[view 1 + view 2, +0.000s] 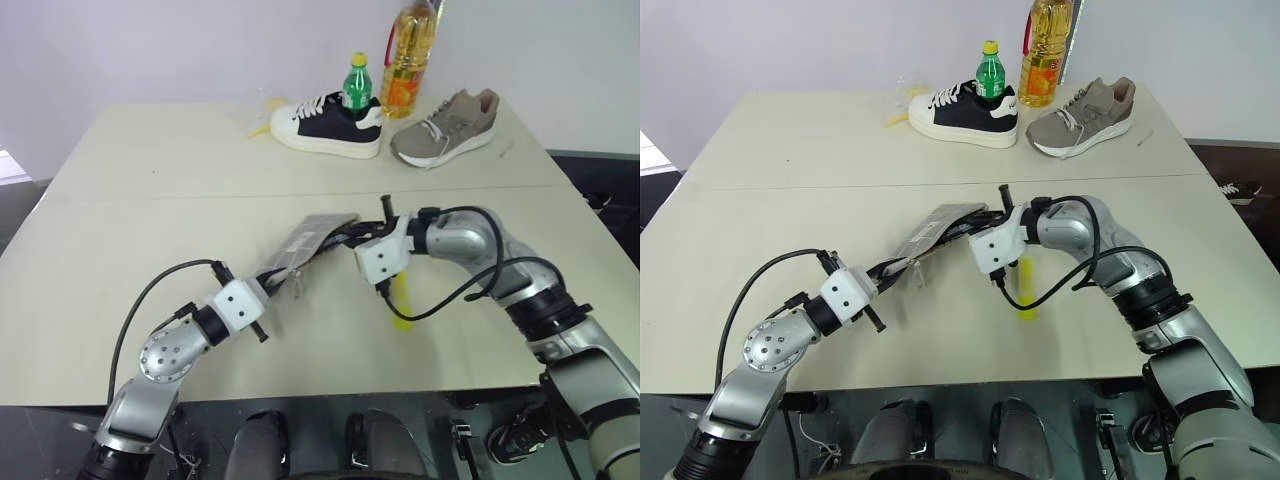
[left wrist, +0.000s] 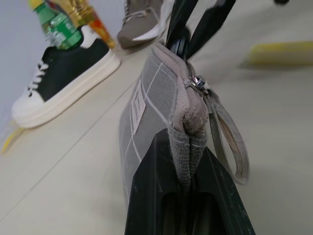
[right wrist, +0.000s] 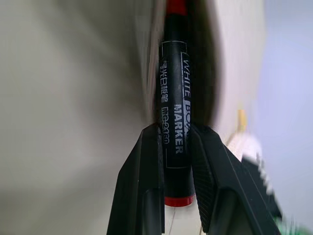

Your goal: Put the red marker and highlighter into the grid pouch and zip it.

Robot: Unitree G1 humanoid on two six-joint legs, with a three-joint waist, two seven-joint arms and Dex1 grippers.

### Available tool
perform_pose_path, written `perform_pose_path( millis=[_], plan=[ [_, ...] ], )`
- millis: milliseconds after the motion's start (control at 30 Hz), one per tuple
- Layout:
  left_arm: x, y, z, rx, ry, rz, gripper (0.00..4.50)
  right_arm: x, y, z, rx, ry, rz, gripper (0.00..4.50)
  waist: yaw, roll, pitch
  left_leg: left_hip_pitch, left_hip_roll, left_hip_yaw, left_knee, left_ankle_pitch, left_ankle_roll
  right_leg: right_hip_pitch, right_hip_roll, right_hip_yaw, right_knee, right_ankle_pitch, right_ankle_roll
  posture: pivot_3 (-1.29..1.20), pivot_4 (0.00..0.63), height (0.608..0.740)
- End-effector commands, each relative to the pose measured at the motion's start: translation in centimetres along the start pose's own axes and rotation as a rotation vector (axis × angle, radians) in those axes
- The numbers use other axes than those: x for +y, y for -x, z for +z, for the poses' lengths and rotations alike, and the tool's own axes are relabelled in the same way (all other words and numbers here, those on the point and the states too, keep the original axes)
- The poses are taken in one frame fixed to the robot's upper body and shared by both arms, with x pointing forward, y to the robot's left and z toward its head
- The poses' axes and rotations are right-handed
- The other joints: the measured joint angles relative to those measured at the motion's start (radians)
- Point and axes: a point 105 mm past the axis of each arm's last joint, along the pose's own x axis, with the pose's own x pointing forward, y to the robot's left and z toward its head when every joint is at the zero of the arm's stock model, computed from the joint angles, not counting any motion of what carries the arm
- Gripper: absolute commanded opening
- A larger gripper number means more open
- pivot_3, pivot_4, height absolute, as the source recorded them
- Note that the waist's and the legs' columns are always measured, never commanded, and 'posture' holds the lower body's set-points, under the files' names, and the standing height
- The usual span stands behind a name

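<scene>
The grid pouch [image 1: 312,238], grey with white lines, is held off the table [image 1: 150,230] near the middle. My left gripper [image 2: 188,183] is shut on the pouch's near end, just below the zipper pull [image 2: 196,82]. From the right, my right gripper [image 3: 176,142] is shut on the red marker [image 3: 175,98], a black barrel with red ends. The marker's far end sits in the pouch's open far edge. The yellow highlighter [image 1: 401,300] lies on the table under my right forearm.
At the table's far side stand a black and white shoe [image 1: 325,125], a grey shoe [image 1: 445,125], a green bottle [image 1: 357,82] and an oil bottle [image 1: 410,60]. A seam [image 1: 150,195] crosses the tabletop behind the pouch.
</scene>
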Motion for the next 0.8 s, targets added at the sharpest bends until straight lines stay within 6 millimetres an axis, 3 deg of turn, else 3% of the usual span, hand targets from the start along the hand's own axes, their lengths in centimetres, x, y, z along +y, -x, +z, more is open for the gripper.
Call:
perform_pose_path(
  millis=[33,167,267,367,500,633,800],
  plan=[
    [-0.2,-0.4,1.8,-0.071,-0.029,-0.022,0.00,-1.8,0.1,2.0,-0.076,0.045,-0.053,2.25,0.000,0.000,0.000,0.000,0.000,0.000,0.000,0.000,0.000,0.000,0.000,0.000,0.000,0.000,0.000,0.00,0.150,0.702],
    [0.0,-0.3,1.6,-0.064,-0.029,-0.012,0.00,-2.6,1.0,0.8,-0.046,-0.013,-0.100,4.35,0.001,0.000,0.000,0.000,0.000,0.000,0.001,0.000,0.000,0.000,0.000,0.000,0.000,0.000,0.000,0.00,0.150,0.702],
    [0.2,-0.2,1.2,-0.050,-0.023,0.007,0.00,-4.0,3.2,-0.5,-0.064,-0.283,-0.169,4.43,0.002,0.000,0.000,0.000,0.000,-0.001,0.001,0.000,0.000,0.001,0.000,0.000,0.000,0.000,0.000,0.00,0.150,0.702],
    [0.5,-0.5,0.9,-0.045,-0.025,0.034,0.00,-3.6,5.3,-1.6,-0.056,-0.531,-0.147,4.43,0.004,0.000,0.000,0.001,0.000,-0.002,0.001,0.000,0.000,0.002,0.000,0.000,0.000,0.000,0.000,0.00,0.150,0.702],
    [1.2,-1.3,0.8,-0.058,-0.045,0.080,0.00,-1.4,7.4,-4.0,0.074,-0.896,-0.148,4.43,0.004,0.000,0.000,0.004,0.000,-0.002,0.000,0.000,0.000,0.006,0.000,-0.001,-0.001,0.000,0.000,0.00,0.150,0.702],
    [0.9,-2.1,0.8,-0.077,-0.060,0.061,0.00,1.0,8.3,-5.1,0.216,-1.195,-0.152,4.43,0.000,0.000,0.000,0.004,0.000,-0.002,0.000,0.000,0.001,0.005,-0.001,-0.001,0.000,0.000,-0.001,0.00,0.150,0.702],
    [0.4,-3.3,0.7,-0.108,-0.050,0.019,0.00,4.5,9.0,-3.8,0.327,-1.518,-0.147,4.43,0.007,0.000,0.000,0.003,0.000,-0.002,0.000,0.000,0.001,0.005,-0.001,-0.001,-0.001,0.000,-0.001,0.00,0.150,0.702]
  ],
)
